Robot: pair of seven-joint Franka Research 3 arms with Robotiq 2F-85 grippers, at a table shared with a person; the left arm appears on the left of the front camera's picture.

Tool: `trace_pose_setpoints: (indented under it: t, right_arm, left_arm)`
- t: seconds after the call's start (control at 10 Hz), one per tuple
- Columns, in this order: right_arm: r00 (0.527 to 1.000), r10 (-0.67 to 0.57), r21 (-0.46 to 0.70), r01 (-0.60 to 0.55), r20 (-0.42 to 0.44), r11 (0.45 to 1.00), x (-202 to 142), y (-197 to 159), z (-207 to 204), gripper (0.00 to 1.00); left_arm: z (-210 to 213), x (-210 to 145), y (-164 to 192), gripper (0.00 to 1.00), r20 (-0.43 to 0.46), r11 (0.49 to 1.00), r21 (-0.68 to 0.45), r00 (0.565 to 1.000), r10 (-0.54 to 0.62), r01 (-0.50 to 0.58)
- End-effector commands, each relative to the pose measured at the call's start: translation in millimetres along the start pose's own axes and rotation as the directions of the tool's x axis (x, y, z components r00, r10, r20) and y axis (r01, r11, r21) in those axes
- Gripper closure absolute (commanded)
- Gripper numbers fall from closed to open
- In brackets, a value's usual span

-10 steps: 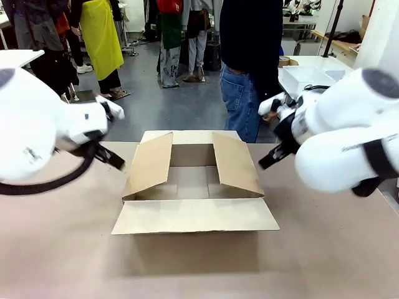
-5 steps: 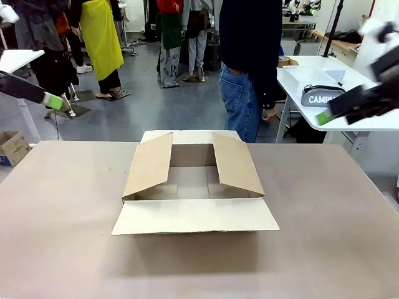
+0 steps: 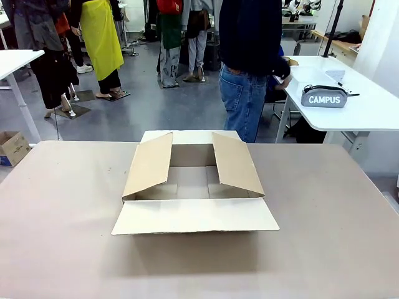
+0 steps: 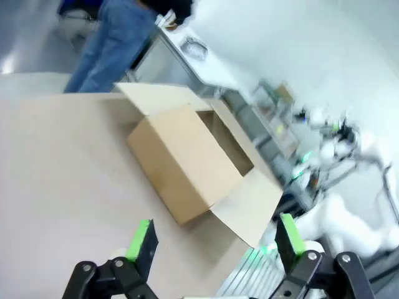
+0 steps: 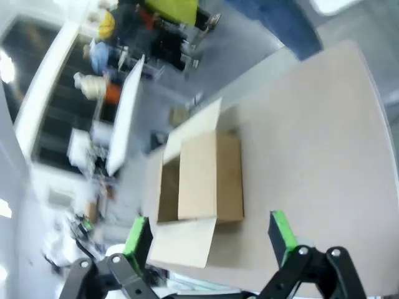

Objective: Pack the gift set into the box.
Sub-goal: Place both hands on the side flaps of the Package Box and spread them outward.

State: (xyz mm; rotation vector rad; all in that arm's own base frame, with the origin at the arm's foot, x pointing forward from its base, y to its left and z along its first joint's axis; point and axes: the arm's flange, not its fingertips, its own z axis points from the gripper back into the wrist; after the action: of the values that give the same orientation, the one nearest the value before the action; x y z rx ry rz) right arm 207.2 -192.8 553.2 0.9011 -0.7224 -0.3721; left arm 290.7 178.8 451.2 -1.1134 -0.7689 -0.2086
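The box (image 3: 193,187) stands open in the middle of the brown table, its near and far flaps spread, its side flaps leaning inward and its inside bare. The gift set's grey pouch (image 3: 325,98), lettered "CAMPUS", lies on a white side table (image 3: 368,112) at the far right. A person (image 3: 249,56) stands behind the box with one hand (image 3: 283,67) at that table's corner. My left gripper (image 4: 215,240) hangs open high over the table, with the box (image 4: 187,156) ahead of it. My right gripper (image 5: 209,237) is open too, high above the box (image 5: 199,180). Nothing is between either pair of fingers.
A small brown carton (image 3: 12,146) sits on the floor at the far left. Several people stand farther back. The other white arm (image 4: 349,218) shows in the left wrist view. Bare tabletop (image 3: 62,237) surrounds the box.
Both arms have risen and pulled outward, leaving the front view. The pouch on the side table has come into sight. The person's hand has lifted to the side table.
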Motion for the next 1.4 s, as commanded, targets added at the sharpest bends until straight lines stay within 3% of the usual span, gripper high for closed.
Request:
trace_pose_setpoints:
  t: [0.0, 0.1, 0.2, 0.3, 0.4, 0.9, 1.0, 1.1, 1.2, 1.3]
  right_arm:
    - [0.994, -0.105, 0.046, 0.105, -0.01, 0.993, -59, -74, -59, 0.0]
    - [0.986, -0.163, 0.073, 0.166, -0.04, 0.984, -60, -100, -74, 0.0]
    - [0.969, -0.234, 0.095, 0.241, -0.076, 0.966, -60, -129, -88, 0.0]
    - [0.954, -0.287, 0.103, 0.295, -0.092, 0.95, -62, -153, -100, 0.0]
    - [0.977, -0.214, 0.044, 0.215, -0.023, 0.976, 2, -110, -14, 0.0]
    - [0.972, -0.233, 0.024, 0.234, -0.039, 0.972, 7, -114, -18, 0.0]
    - [0.987, -0.129, -0.053, 0.125, -0.092, 0.991, 11, -75, -55, 0.0]
    - [0.986, 0.003, -0.073, -0.016, -0.168, 0.997, 11, -29, -99, 0.0]
    - [0.954, 0.144, -0.073, -0.169, -0.264, 0.983, 3, 23, -152, 0.0]
    - [0.905, 0.223, -0.055, -0.26, -0.363, 0.964, -14, 59, -202, 0.0]
  left_arm:
    - [-1, -57, 24, 0.0, 0.221, 0.981, -0.043, 0.956, 0.193, -0.188]
    - [4, -63, 35, 0.0, 0.331, 0.972, -0.115, 0.914, 0.234, -0.207]
    - [-2, -63, 36, 0.0, 0.372, 0.966, -0.125, 0.892, 0.258, -0.227]
    - [-13, -60, 32, 0.0, 0.353, 0.97, -0.074, 0.903, 0.243, -0.232]
    - [53, -40, 63, 0.0, 0.297, 0.958, -0.09, 0.91, 0.288, -0.274]
    - [51, -42, 68, 0.0, 0.293, 0.949, -0.107, 0.902, 0.316, -0.298]
    - [25, -22, 47, 0.0, 0.174, 0.963, -0.072, 0.948, 0.268, -0.259]
    - [-12, 6, 19, 0.0, 0.066, 0.973, -0.106, 0.975, 0.213, -0.205]
    - [-65, 33, -13, 0.0, -0.077, 0.979, -0.154, 0.99, 0.12, -0.131]
    - [-115, 47, -37, 0.0, -0.22, 0.973, -0.2, 0.973, 0.069, -0.115]
